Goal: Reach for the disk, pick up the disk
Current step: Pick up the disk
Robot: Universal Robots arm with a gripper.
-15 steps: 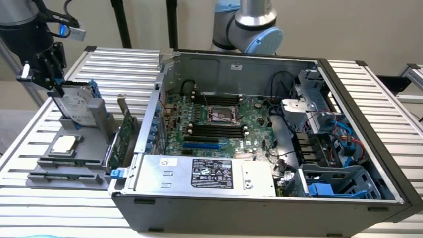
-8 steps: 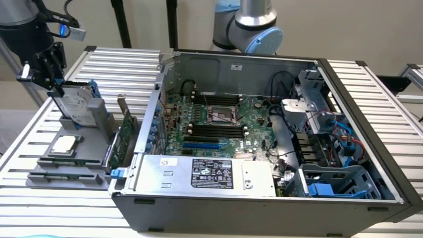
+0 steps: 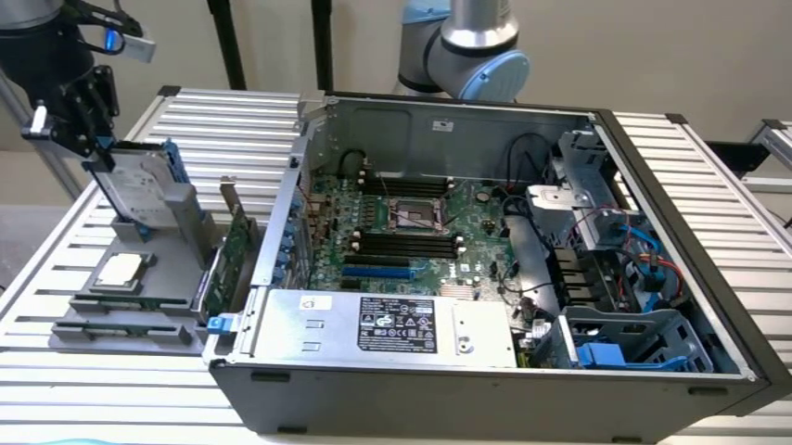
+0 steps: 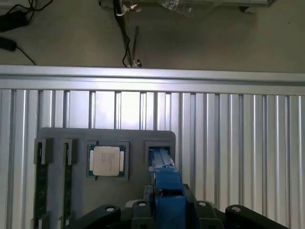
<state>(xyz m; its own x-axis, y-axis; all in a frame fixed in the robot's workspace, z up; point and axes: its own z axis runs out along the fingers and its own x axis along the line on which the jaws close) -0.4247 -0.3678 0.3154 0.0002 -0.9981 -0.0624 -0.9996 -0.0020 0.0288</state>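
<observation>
Disk [image 3: 136, 190] upright in a slot of grey tray [image 3: 173, 264], gripper [image 3: 96, 158] straddling its top edge, grip closed on it, chip [image 3: 121, 271] in neighbouring recess, open computer case [image 3: 495, 394] at the exterior view's right

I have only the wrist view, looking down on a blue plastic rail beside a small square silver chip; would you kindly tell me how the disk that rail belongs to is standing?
Observer: The flat rectangular silver-grey metal disk stands upright on edge, seated in a slot of the grey plastic fixture.
Operator: Thank you. Where is the gripper relative to it?
Observer: The black gripper hangs at the disk's top edge, at the end toward the exterior view's left; it is gripping the disk.
Operator: What lies beside the fixture?
Observer: A large open dark computer case, its green motherboard exposed, sits on the exterior view's right of the fixture.
</observation>
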